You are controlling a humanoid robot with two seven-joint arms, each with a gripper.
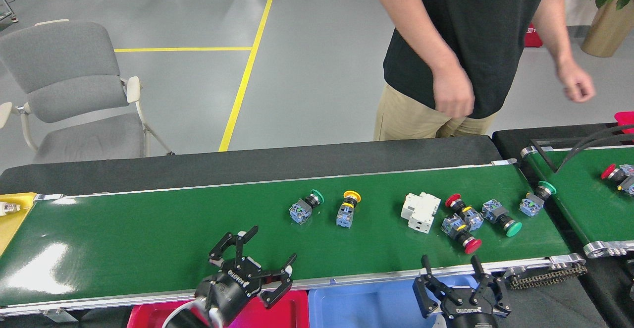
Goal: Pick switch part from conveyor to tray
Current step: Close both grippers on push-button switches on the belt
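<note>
The conveyor (148,239) carries several switch parts. A green-capped one (306,206) and a yellow-capped one (348,209) lie mid-belt. Further right sit a white breaker block (421,211), a red-capped pair (460,220) and two more green-capped parts (500,217) (535,200). My left gripper (252,253) hovers open over the belt's near edge, below and left of the green-capped part, holding nothing. My right gripper (451,267) stands open and empty at the near rail, below the red pair. A red tray (285,313) and a blue tray (366,308) sit under the near rail.
A person (460,30) stands behind the conveyor, hands (453,97) raised off it. A smaller green belt (584,199) at right holds a red-capped part (614,173). A yellow tray (12,219) with a bulb (7,208) is at the left end, and a grey chair (74,95) stands behind.
</note>
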